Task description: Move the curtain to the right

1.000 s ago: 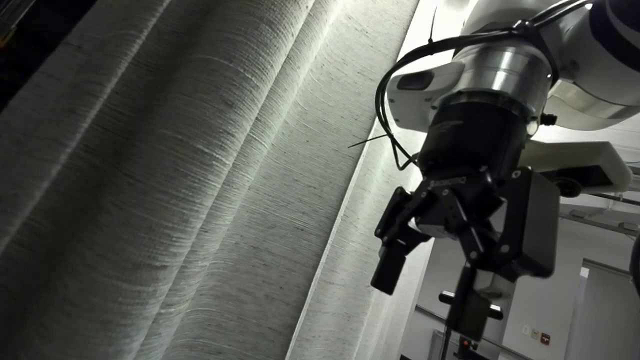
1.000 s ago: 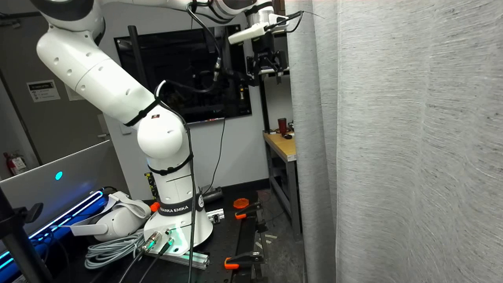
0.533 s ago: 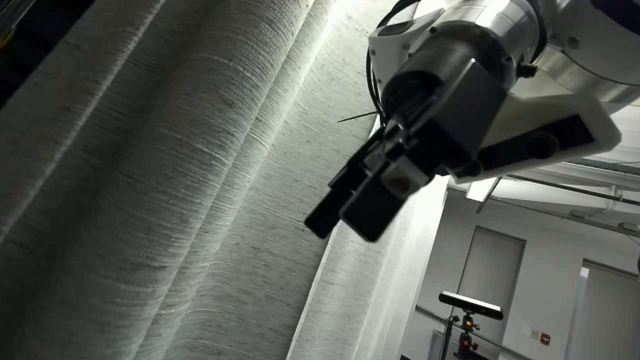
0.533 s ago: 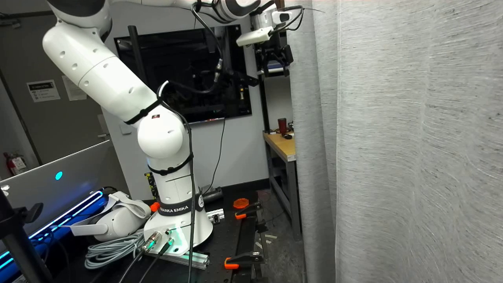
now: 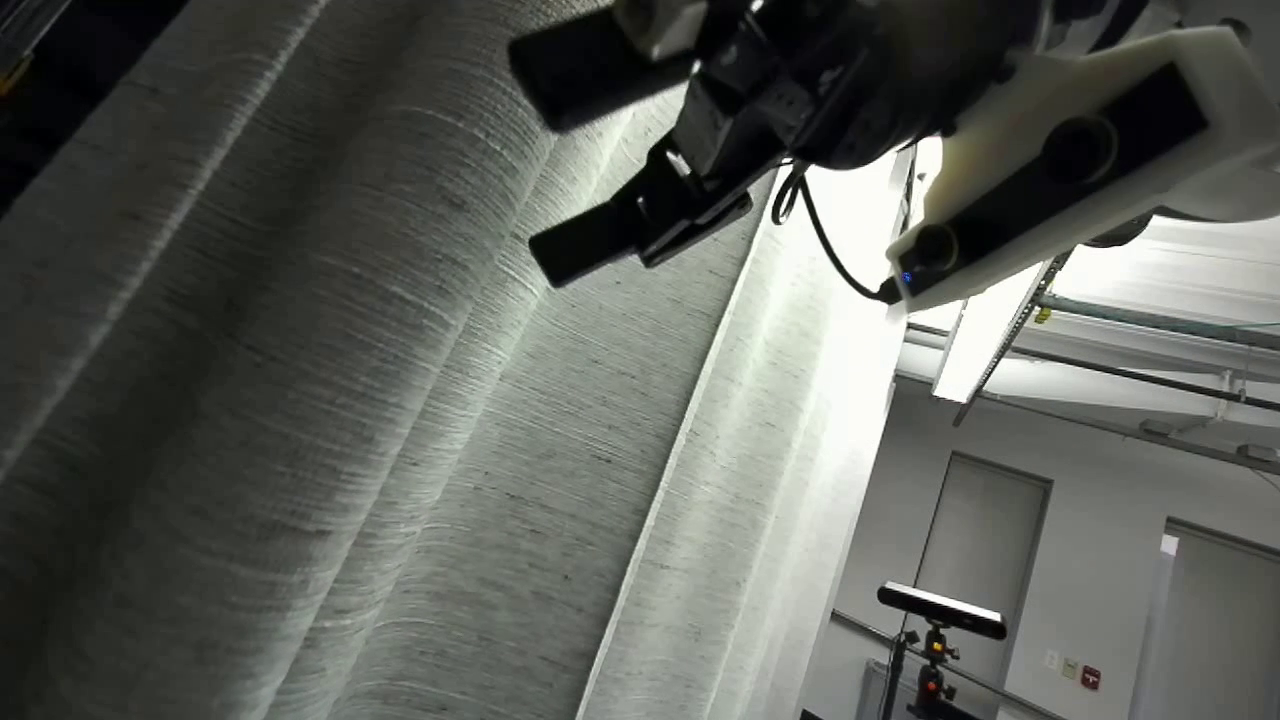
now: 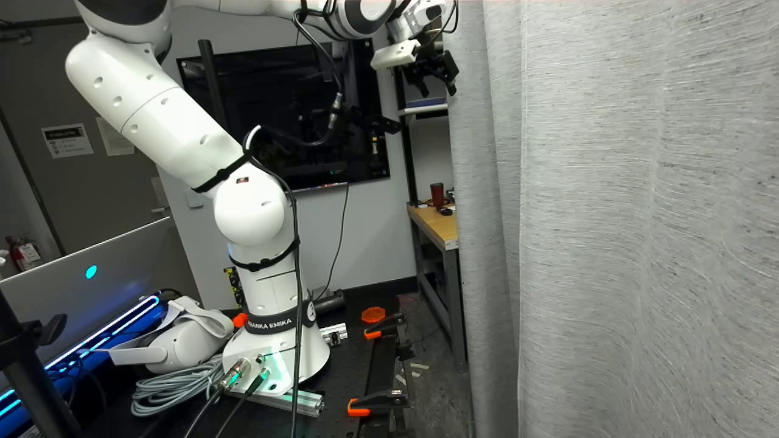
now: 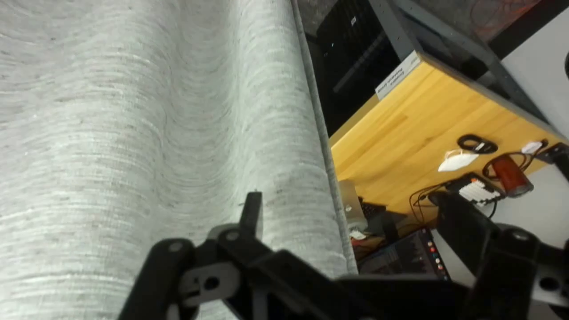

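The pale grey-white ribbed curtain (image 5: 420,430) hangs in long vertical folds in both exterior views; it fills the right side of an exterior view (image 6: 608,231). In the wrist view the curtain (image 7: 111,133) fills the left half, and its free edge runs down between the finger positions. My gripper (image 5: 545,170) is open and tilted toward the curtain, at the top. The gripper also shows in an exterior view (image 6: 438,91), beside the curtain's near edge. In the wrist view (image 7: 349,202) one finger overlaps the fabric and the other is beyond the edge. Whether a finger touches fabric cannot be told.
A wooden table (image 7: 400,120) with a red cup (image 7: 511,175), cables and a laptop screen (image 7: 404,258) stands beyond the curtain edge. A wall-mounted screen (image 6: 274,109) is behind the arm. A camera on a stand (image 5: 940,608) is at the lower right.
The gripper has turned from pointing down to tilting toward the curtain, and has moved up and toward it. The curtain looks about the same.
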Action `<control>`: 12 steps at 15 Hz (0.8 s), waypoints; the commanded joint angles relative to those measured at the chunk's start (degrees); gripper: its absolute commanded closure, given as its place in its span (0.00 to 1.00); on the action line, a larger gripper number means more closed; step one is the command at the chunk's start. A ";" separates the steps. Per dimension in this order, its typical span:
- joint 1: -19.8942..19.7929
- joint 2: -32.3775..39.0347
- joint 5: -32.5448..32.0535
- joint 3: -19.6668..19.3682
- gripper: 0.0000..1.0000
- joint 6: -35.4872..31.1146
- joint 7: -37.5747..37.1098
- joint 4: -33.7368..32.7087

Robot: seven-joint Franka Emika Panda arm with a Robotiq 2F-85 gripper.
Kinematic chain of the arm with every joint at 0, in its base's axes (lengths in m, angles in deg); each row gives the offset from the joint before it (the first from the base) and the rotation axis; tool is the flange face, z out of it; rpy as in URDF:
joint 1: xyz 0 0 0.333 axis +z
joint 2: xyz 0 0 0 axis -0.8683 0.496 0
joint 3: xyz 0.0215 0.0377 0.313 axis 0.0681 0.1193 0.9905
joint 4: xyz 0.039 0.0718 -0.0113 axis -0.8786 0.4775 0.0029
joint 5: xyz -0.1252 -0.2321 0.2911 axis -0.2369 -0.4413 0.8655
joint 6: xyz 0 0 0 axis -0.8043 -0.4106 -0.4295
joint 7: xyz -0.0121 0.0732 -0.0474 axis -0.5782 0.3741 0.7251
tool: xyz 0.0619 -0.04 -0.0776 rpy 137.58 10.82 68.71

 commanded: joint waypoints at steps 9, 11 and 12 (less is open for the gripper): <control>-1.15 1.80 -2.98 5.09 0.06 -21.83 -12.56 0.72; -2.61 3.25 -4.84 6.06 0.06 -24.06 -15.36 0.31; -3.28 3.89 -5.74 6.43 0.05 -24.89 -16.74 0.17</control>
